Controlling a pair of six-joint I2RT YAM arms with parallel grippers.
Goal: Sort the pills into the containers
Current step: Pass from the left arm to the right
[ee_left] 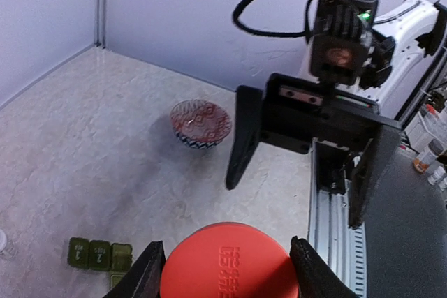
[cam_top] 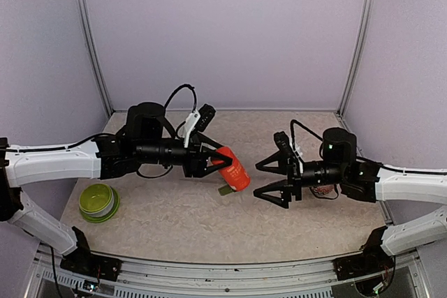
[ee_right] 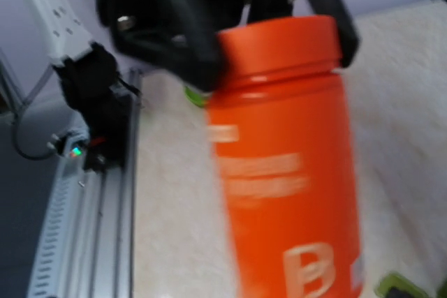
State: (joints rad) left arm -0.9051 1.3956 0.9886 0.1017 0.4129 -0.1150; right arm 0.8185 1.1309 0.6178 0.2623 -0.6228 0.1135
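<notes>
The left gripper [ee_left: 225, 273] has its jaws part-closed on the cap end of the red bottle [ee_left: 225, 264], one finger on each side of the lid. In the right wrist view the bottle [ee_right: 286, 158] fills the middle of the frame and hangs from those fingers, body pointing down. The right gripper [cam_top: 269, 181] faces it from right of centre in the top view, jaws spread wide and holding nothing.

The step in hand looks like getting the bottle open. To do it well, the right jaws should close square on the bottle's body, well below the lid. They should clamp firmly before any twist, so the smooth plastic does not spin or slip. Keeping the bottle upright should stop pills spilling once the lid comes free.

The containers [ee_left: 100, 254] lie flat on the table at the lower left of the left wrist view, just beside the left finger. They are a short dark green strip of joined square compartments, each lid with a small white mark. All lids look shut. In the top view only one end of the strip shows, under the bottle near the centre.

A patterned bowl [ee_left: 201, 122] sits upper centre in the left wrist view, and a lime-green bowl [cam_top: 98, 202] at lower left in the top view.
</notes>
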